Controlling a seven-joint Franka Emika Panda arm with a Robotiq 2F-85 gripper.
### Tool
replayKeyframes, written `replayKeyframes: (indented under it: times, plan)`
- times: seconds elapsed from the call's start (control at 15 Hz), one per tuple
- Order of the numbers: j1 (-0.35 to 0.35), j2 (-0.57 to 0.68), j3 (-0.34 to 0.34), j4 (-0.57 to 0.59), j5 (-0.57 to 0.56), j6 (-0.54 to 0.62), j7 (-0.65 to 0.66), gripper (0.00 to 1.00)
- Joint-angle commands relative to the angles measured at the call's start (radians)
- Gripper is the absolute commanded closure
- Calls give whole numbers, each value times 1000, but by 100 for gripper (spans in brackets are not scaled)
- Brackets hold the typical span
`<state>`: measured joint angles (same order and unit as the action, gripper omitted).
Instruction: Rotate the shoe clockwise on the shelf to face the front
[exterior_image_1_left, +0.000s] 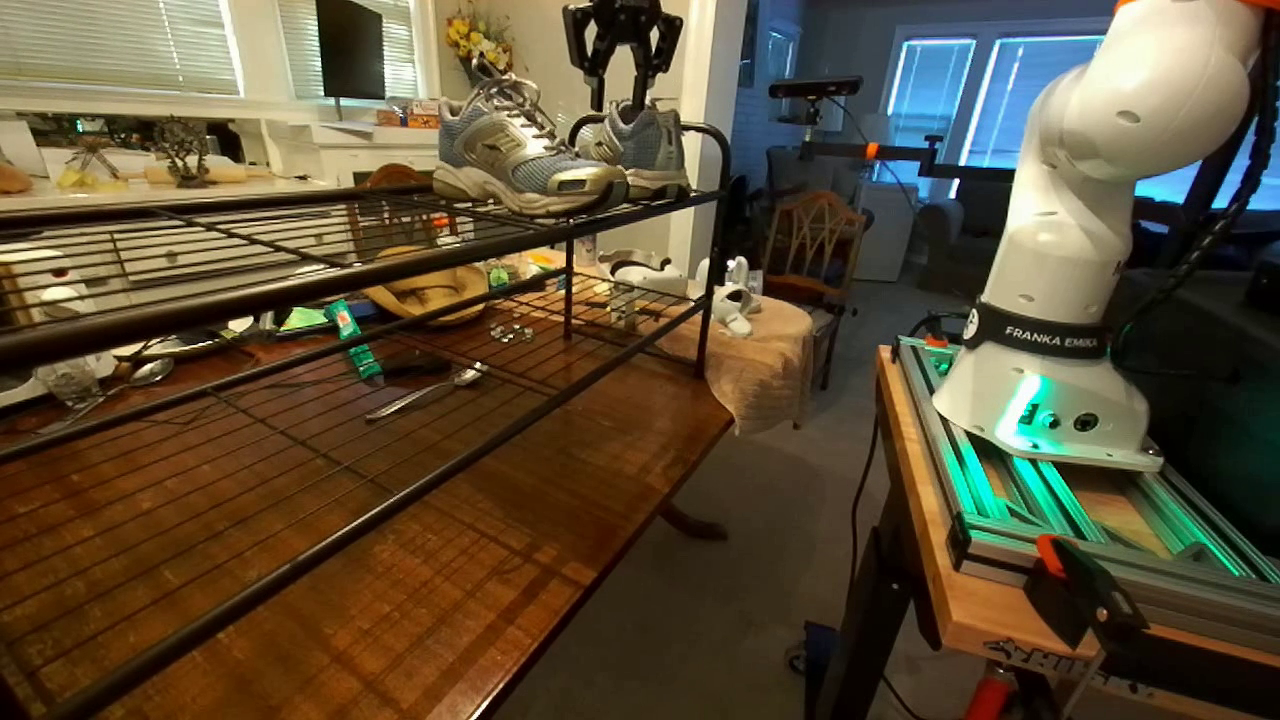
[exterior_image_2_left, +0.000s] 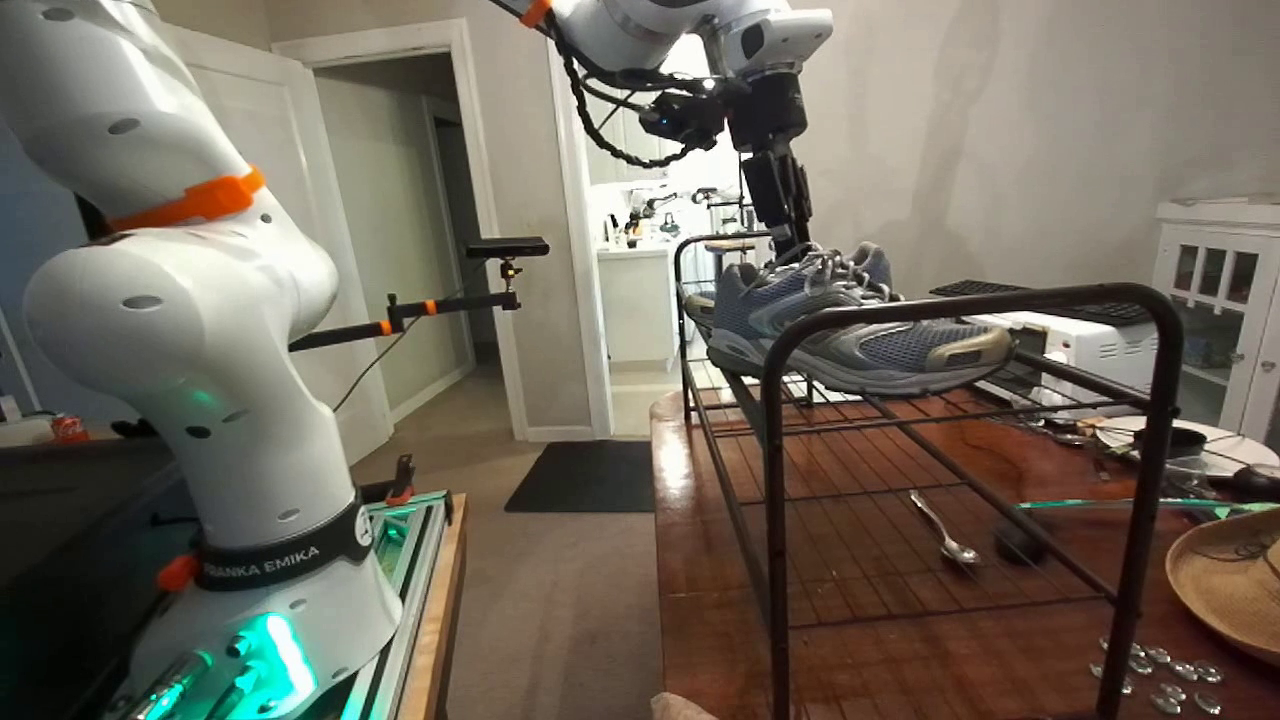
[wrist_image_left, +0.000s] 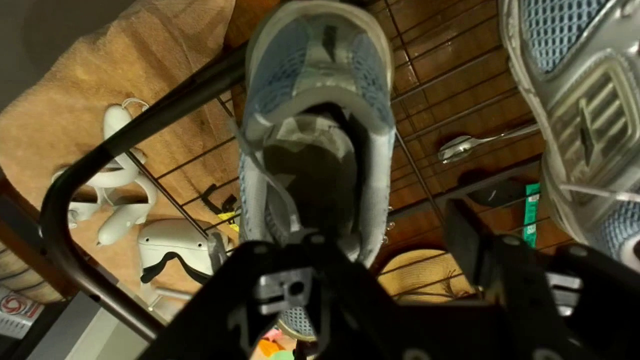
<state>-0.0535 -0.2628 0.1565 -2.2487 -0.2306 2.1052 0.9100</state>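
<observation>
In an exterior view, a brown table (exterior_image_1_left: 470, 580) is supporting your black wire shelf (exterior_image_1_left: 240, 295). On the shelf's top level, 1 grey sneaker (exterior_image_2_left: 865, 345) is sitting nearest the shelf's end, and a matching sneaker (exterior_image_1_left: 520, 150) near it, their toes pointing to opposite long sides. At that end your gripper (exterior_image_1_left: 619, 98) is hanging over the grey sneaker, its 2 fingers standing apart. Below the shelf's wires a spoon (exterior_image_2_left: 957, 550) is lying.

One sneaker (wrist_image_left: 585, 110) cut off by the wrist view's edge, other sneaker (wrist_image_left: 320, 135) partly hidden behind fingers (wrist_image_left: 472, 242)
</observation>
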Motion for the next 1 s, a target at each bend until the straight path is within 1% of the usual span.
replayKeyframes:
  times: [0.0,0.07,0.13,0.33,0.47,0.53,0.8,0.93]
  plan:
    - [31,6,-47,38,72,-42,-158,9]
    - [38,9,-59,46,101,-61,-227,2]
    - [45,9,-70,52,138,-83,-290,0]
    - [53,9,-89,72,228,-165,-460,0]
    - [57,13,-97,87,254,-222,-566,0]
    - [60,14,-101,87,260,-232,-623,0]
    - [78,-7,-116,50,273,-168,-850,0]
    - [93,-11,-129,44,307,-175,-962,0]
